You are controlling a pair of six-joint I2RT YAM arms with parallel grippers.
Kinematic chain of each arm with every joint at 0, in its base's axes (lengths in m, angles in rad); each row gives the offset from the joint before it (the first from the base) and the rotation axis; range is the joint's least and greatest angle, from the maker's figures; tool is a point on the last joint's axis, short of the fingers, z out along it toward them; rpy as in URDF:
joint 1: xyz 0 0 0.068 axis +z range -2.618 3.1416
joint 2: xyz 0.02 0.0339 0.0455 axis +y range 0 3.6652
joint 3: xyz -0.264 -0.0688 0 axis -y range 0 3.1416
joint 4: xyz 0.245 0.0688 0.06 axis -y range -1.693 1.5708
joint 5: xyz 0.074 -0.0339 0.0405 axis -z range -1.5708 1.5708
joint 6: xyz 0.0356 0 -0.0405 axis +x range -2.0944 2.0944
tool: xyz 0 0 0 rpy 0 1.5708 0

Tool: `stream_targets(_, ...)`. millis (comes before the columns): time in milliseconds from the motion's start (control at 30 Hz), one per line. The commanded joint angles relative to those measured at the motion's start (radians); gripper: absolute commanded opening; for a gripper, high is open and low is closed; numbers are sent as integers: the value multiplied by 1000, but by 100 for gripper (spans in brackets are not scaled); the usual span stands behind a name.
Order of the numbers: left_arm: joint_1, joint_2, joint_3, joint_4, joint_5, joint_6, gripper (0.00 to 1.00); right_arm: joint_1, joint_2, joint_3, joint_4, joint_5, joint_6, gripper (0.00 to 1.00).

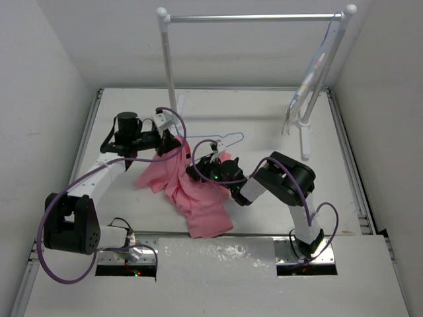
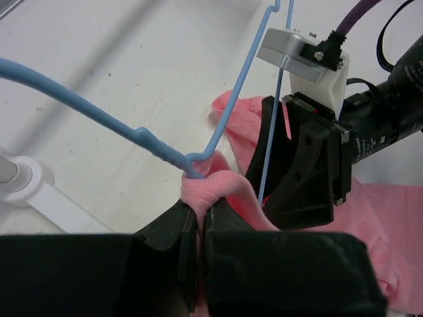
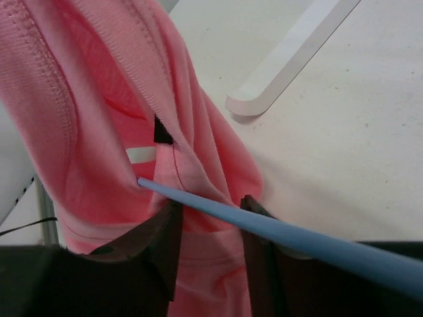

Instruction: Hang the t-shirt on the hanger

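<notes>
The salmon-pink t-shirt [image 1: 198, 198] lies crumpled mid-table, its upper part lifted between both arms. My left gripper [image 1: 170, 142] [image 2: 198, 218] is shut on a ribbed fold of the t-shirt [image 2: 218, 188], right where the pale blue hanger [image 2: 132, 129] bends. The hanger [image 1: 221, 141] is held up just behind the shirt, hook to the right. My right gripper [image 1: 205, 166] [image 3: 208, 231] has its jaws apart, with loose pink fabric [image 3: 99, 132] between them. The hanger wire [image 3: 297, 238] crosses over both fingers into the cloth.
A white clothes rack with a metal bar [image 1: 254, 18] stands at the back; its foot [image 3: 291, 59] lies close to the shirt. Another hanger with a pale cloth [image 1: 307, 79] hangs at the rack's right end. A white pad [image 1: 218, 254] covers the near edge.
</notes>
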Motion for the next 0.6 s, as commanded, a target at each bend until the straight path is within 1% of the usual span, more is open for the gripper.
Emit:
stream_targets(0, -6, -55, 6, 55, 39, -16, 0, 10, 0, 17, 46, -11, 23, 37)
stream_targets(33, -4, -63, 6, 57, 47, -17, 0, 10, 8, 24, 45, -25, 35, 36)
stream_targets(67, -4, -72, 8, 55, 51, -19, 0, 10, 17, 31, 43, -34, 43, 42)
stream_targets(133, -3, -76, 28, 46, 62, -17, 0, 10, 38, 38, 45, -40, 66, 57)
stream_targets(200, -1, -81, 49, 34, 53, -19, 0, 10, 35, 19, 40, -29, 77, 65)
stream_targets(300, -1, -83, 74, 34, 25, -22, 0, 11, 3, -32, 52, -22, 76, 70)
stream_targets(367, -1, -81, 80, 35, 21, -24, 0, 14, -23, -55, 60, -25, 75, 71)
stream_targets(467, -1, -83, 77, 41, 15, -28, 0, 22, -46, -90, 109, -46, 79, 37)
stream_targets(500, -1, -84, 75, 41, 12, -30, 0, 23, -51, -97, 114, -55, 88, 12)
stream_targets(533, -1, -87, 72, 40, 8, -28, 0, 23, -63, -103, 129, -59, 95, 0)
stream_targets(567, -1, -89, 71, 31, -1, -25, 0, 23, -70, -121, 140, -52, 108, 0)
